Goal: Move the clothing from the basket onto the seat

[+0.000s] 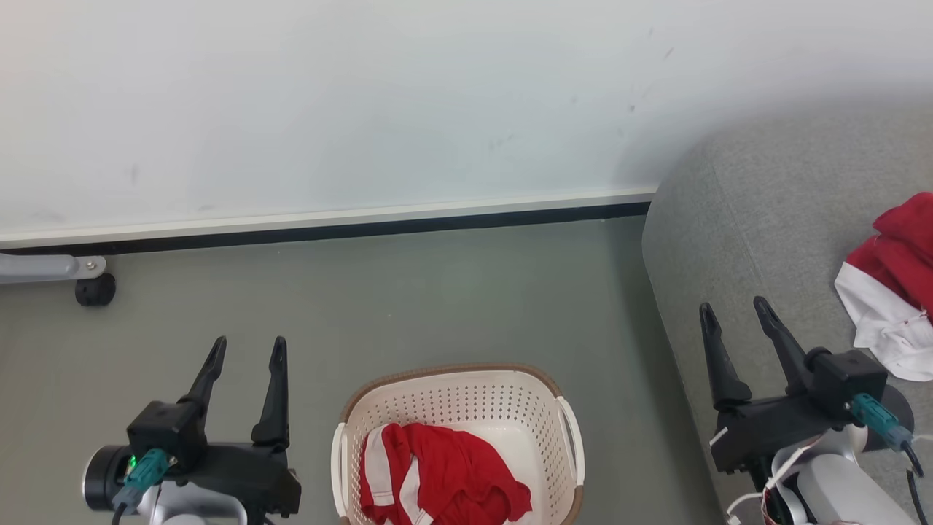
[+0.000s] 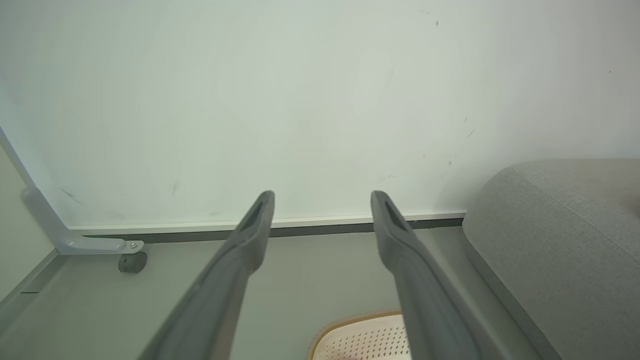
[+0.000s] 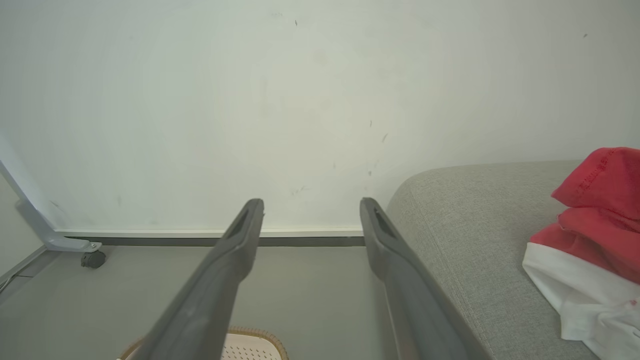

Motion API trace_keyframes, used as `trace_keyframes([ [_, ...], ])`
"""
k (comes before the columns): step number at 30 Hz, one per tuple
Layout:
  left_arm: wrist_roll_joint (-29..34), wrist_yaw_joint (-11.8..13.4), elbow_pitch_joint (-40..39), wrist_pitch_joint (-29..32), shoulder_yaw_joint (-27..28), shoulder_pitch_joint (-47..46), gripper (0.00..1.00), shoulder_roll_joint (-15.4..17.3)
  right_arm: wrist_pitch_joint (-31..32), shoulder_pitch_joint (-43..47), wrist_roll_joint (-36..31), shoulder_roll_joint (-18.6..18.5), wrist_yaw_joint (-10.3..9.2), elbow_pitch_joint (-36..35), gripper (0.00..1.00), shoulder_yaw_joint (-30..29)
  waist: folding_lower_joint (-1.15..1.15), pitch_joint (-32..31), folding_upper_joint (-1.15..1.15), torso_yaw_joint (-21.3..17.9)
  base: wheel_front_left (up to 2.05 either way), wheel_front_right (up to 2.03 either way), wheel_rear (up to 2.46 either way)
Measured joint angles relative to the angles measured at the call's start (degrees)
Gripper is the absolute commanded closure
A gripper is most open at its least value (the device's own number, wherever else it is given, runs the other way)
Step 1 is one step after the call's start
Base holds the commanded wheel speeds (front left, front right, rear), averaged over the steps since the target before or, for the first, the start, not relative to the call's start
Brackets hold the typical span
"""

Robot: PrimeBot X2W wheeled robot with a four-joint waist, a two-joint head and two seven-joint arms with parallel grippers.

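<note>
Spread and empty, left end effector [image 1: 248, 343] and right end effector [image 1: 732, 305] hover — red garment [image 1: 444, 467] in basket [image 1: 452, 370], red-and-white garment [image 1: 900, 270] on grey seat [image 1: 765, 219].

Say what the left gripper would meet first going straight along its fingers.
Probably the white wall near its baseboard. The path of the left gripper looks free and clear of the basket, though depth is unclear.

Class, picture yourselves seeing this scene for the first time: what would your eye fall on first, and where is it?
The bright red draws the eye: a crumpled red garment lies in the cream basket at the bottom centre of the head view. A red-and-white garment lies on the grey seat at the right edge. The left gripper and right gripper hang open and empty on either side of the basket.
</note>
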Motion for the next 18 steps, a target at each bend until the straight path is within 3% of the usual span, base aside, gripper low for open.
trace_keyframes([
  [18,0.03,0.51,-1.31,-0.24,2.98,4.64,0.00,-0.14,1.56,7.00,-0.32,-1.22,-1.03,-6.87,0.00,-1.83,0.00,-3.16,-0.01,0.23,0.00,0.00,0.00],
])
